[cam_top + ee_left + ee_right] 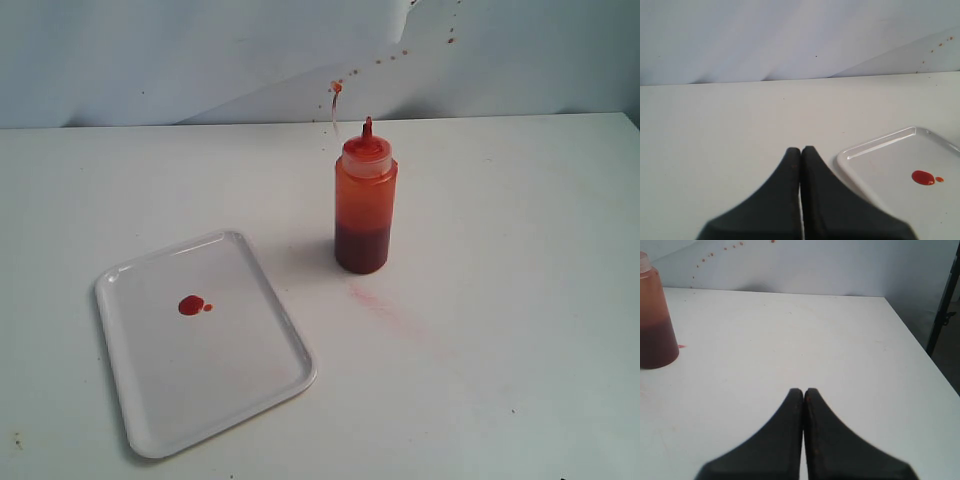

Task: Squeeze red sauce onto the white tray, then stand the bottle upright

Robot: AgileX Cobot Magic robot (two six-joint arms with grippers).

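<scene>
The bottle [365, 205] stands upright on the table, orange-red with a darker bottom and a red nozzle; a small sauce drip shows on the backdrop behind it. The white tray [250, 400] lies flat to the bottle's left, with a round blob of red sauce [191, 305] and a tiny droplet on it. Neither gripper shows in the exterior view. My left gripper [801, 149] is shut and empty, beside the white tray's corner [850, 156], with the red sauce [923, 177] further in. My right gripper [804, 390] is shut and empty, apart from the bottle [655, 325].
A faint pink smear [375, 300] marks the table in front of the bottle. Small red spatter dots [400, 50] speckle the pale backdrop. The table's edge [920, 350] and a dark stand [942, 305] show in the right wrist view.
</scene>
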